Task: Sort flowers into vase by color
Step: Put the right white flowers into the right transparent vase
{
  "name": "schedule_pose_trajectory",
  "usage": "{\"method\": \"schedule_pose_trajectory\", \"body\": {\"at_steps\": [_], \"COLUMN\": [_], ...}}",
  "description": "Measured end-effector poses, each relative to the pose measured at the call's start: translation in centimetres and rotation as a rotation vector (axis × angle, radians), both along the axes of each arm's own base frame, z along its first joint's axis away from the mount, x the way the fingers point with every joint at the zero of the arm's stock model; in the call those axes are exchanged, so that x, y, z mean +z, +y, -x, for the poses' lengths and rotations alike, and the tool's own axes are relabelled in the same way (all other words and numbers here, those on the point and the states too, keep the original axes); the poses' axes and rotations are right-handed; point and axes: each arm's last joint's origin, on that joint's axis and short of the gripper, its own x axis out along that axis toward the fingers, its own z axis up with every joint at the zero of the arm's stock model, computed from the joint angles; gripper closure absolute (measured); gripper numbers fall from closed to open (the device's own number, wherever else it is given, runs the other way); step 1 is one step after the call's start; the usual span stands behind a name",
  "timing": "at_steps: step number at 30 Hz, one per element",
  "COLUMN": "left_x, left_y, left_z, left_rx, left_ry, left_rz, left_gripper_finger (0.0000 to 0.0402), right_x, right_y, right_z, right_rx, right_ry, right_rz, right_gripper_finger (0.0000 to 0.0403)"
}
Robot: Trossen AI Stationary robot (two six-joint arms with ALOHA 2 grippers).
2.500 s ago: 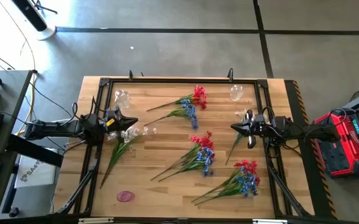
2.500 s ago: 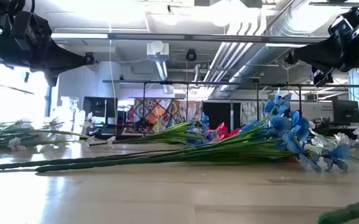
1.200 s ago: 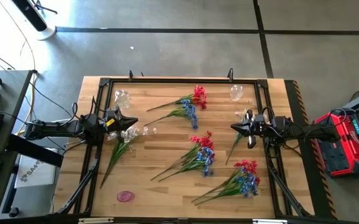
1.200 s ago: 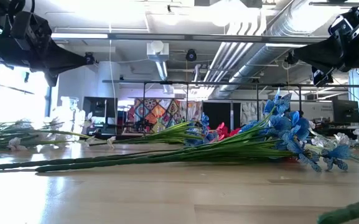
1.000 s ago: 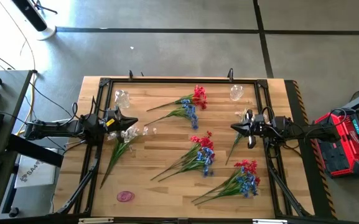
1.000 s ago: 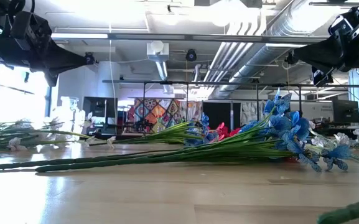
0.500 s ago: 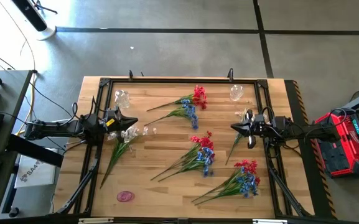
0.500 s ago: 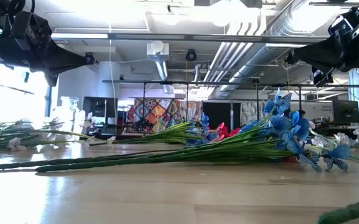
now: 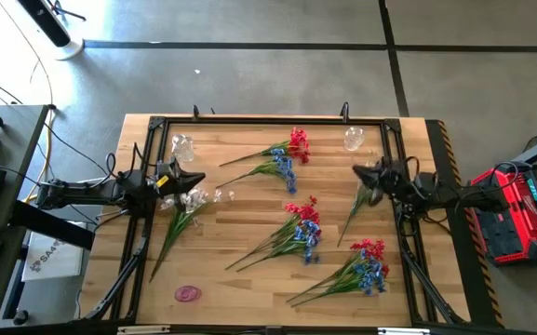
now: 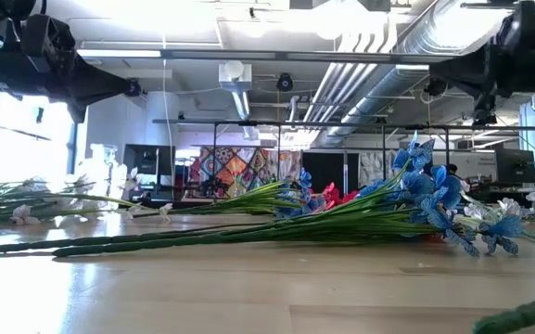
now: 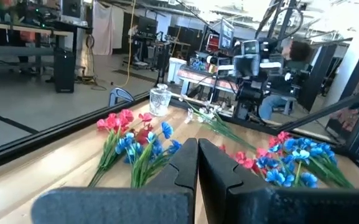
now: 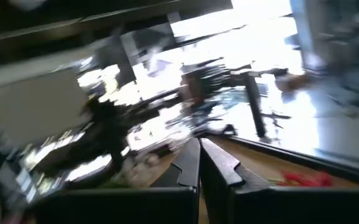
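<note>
Several flower sprays lie flat on the wooden table in the high view. A white spray [image 9: 186,203] lies by my left gripper [image 9: 200,179]. A second white spray [image 9: 355,210] lies below my right gripper [image 9: 357,170]. Red and blue bunches lie at the far middle [image 9: 285,154], the centre [image 9: 300,227] and the near right [image 9: 365,261]. A clear glass vase [image 9: 182,146] stands at the far left and another [image 9: 353,140] at the far right. Both grippers hover above the table, shut and empty, as the left wrist view [image 11: 198,146] and the right wrist view [image 12: 200,146] show.
A black frame [image 9: 268,120] runs around the table top, with rails along the left and right sides. A small pink round thing [image 9: 187,294] lies near the near left edge. Bare wood shows between the bunches and along the near edge.
My right gripper has swung toward the table's far edge, toward the far right vase, turning as it went; its wrist view is smeared by the motion. It stays shut. The flowers have not moved.
</note>
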Motion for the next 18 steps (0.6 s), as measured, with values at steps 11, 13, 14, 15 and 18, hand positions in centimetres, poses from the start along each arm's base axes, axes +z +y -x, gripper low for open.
{"method": "schedule_pose_trajectory", "body": {"at_steps": [11,13,14,15,18], "left_x": [-0.6,-0.5,-0.4,-0.2,0.4], "left_y": [0.4,0.4,0.4,0.4,0.6], "left_z": [-0.7,-1.0,-1.1,-1.3,-1.8], "left_rx": [0.137,0.138,0.144,0.15,0.192], "left_ry": [0.034,0.028,0.023,0.026,0.048], "left_rz": [0.097,0.098,0.094,0.092,0.089], "left_gripper_finger": [0.0348,0.0331,0.0323,0.0315,0.0298], "right_x": [-2.1,-2.0,-1.8,-1.5,0.4], "right_y": [-1.3,-1.7,-1.9,-2.1,-2.8], "right_z": [-0.9,-1.2,-1.4,-1.7,-2.6], "right_rx": [-0.219,-0.256,-0.276,-0.282,-0.256], "right_ry": [0.073,0.078,0.085,0.093,0.148], "right_rz": [-0.404,-0.465,-0.486,-0.5,-0.48], "right_gripper_finger": [0.0402,0.0402,0.0402,0.0402,0.0402]}}
